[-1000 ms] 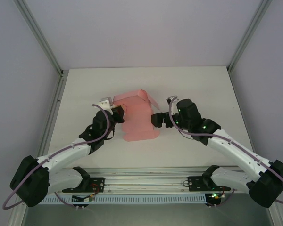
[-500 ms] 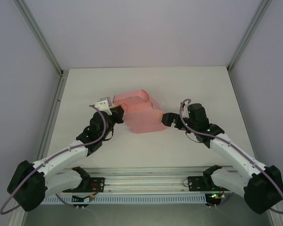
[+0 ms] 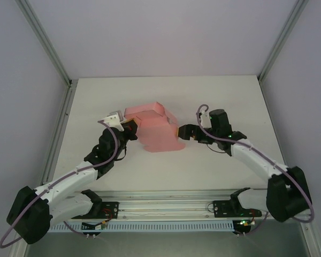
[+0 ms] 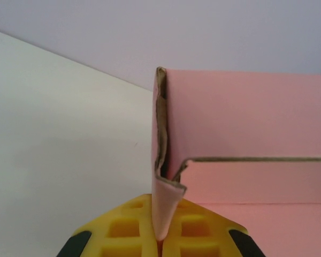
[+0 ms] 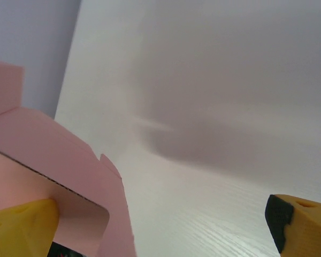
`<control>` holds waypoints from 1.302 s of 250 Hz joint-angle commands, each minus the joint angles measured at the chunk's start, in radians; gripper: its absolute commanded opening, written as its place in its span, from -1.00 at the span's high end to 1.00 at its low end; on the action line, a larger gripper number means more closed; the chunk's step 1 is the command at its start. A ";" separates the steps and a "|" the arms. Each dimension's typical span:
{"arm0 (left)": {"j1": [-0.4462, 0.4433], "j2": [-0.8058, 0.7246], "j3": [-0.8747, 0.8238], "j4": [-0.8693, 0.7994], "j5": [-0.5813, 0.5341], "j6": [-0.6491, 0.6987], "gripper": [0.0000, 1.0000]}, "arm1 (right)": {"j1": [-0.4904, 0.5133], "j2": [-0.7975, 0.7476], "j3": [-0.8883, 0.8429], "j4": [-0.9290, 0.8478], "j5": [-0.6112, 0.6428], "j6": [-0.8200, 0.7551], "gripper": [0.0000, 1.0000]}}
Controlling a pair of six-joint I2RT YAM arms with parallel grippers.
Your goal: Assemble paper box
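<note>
My left tool [image 4: 160, 238] pinches the left flap of the paper box [image 3: 156, 133]; my right tool [image 3: 183, 131] sits wide open beside its right edge.

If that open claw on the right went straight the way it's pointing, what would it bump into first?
Probably the paper box: the right gripper points at its side flap, very close by.

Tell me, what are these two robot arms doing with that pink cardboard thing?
They are putting together a paper box of pink card, partly folded, on the white table. The left fingers are shut on a folded edge at the box's left side, holding it. The right fingers stand wide open at the box's right side, one of them close against a flap, gripping nothing. The box is not yet closed up.
</note>
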 commanded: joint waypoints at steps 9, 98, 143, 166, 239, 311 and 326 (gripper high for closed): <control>-0.016 -0.045 0.018 -0.016 0.056 0.016 1.00 | 0.009 -0.228 0.039 -0.169 0.052 -0.206 -1.00; -0.016 -0.048 0.023 -0.030 0.170 0.112 1.00 | -0.023 -0.343 0.275 -0.479 0.114 -0.458 -0.79; -0.015 -0.043 0.026 -0.030 0.181 0.115 1.00 | -0.024 -0.187 0.386 -0.439 -0.181 -0.678 -0.33; -0.016 -0.039 0.029 -0.032 0.189 0.114 1.00 | -0.024 -0.114 0.441 -0.456 -0.265 -0.717 -0.08; -0.016 -0.026 0.044 -0.044 0.190 0.112 1.00 | 0.050 0.019 0.523 -0.484 -0.312 -0.769 -0.04; -0.016 -0.027 0.060 -0.065 0.217 0.105 1.00 | 0.214 0.082 0.578 -0.456 -0.015 -0.716 -0.03; -0.016 -0.029 0.063 -0.067 0.225 0.104 1.00 | 0.256 0.083 0.573 -0.431 0.122 -0.714 -0.06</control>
